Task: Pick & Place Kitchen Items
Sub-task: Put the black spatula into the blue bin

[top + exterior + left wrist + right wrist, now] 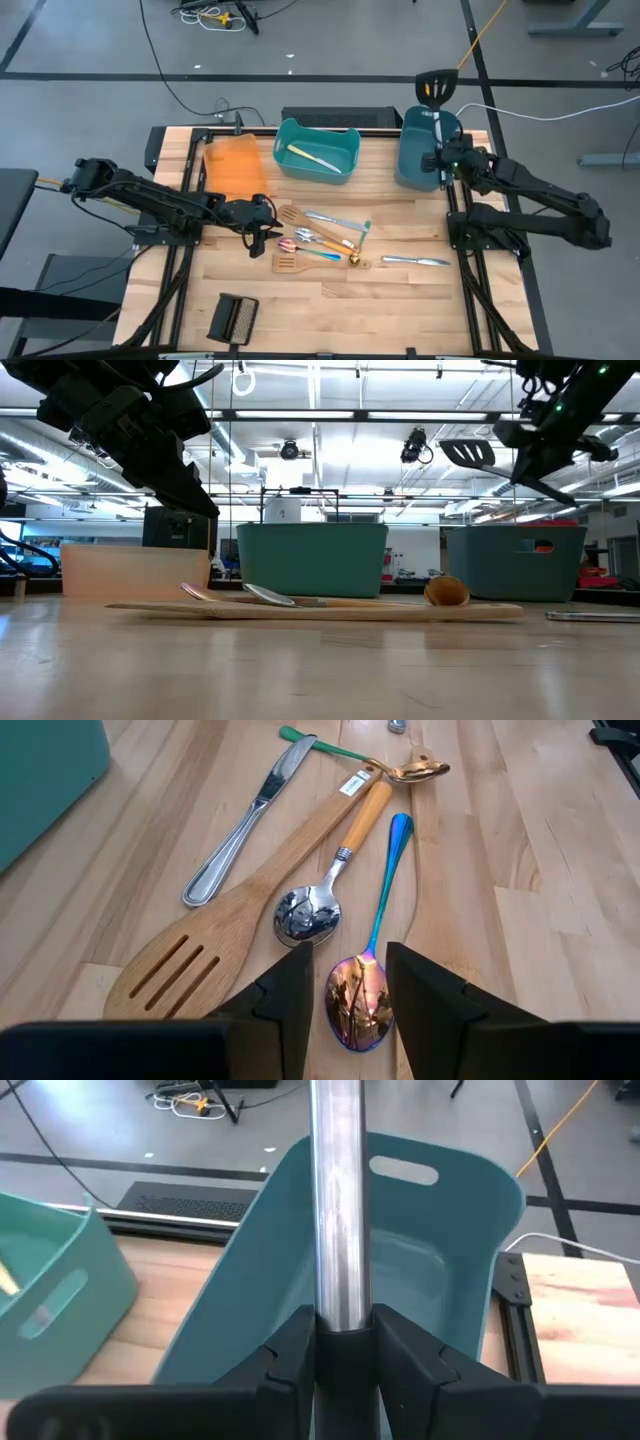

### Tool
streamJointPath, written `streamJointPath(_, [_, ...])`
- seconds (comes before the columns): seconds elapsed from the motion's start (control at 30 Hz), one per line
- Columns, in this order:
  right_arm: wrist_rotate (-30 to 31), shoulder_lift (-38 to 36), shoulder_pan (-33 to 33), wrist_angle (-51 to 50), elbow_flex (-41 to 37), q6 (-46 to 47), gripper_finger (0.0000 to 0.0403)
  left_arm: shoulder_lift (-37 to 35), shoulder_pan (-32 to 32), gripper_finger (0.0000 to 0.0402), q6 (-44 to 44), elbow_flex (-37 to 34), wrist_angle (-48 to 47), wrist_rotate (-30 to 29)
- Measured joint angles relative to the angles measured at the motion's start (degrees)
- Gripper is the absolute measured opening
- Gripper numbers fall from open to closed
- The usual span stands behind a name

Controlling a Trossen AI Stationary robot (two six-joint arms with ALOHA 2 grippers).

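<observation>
the black slotted spatula (437, 87) sticks out past the table's far edge, its steel handle (338, 1200) clamped in my right pincer (340, 1342) above the dark teal bin (440, 1280). my left pincer (345, 995) hangs parted over the iridescent spoon (365, 990), beside a wooden slotted spatula (215, 945), a silver spoon (308, 910) and a table knife (245, 820) on the table (540, 900).
</observation>
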Motion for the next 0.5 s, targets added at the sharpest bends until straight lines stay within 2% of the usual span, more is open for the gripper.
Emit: streamJointPath(0.5, [-15.2, 2.6, -22.0, 17.2, -7.1, -13.6, 0.0091, 0.0, 0.0, 0.0133, 0.0, 0.0, 0.0, -0.2])
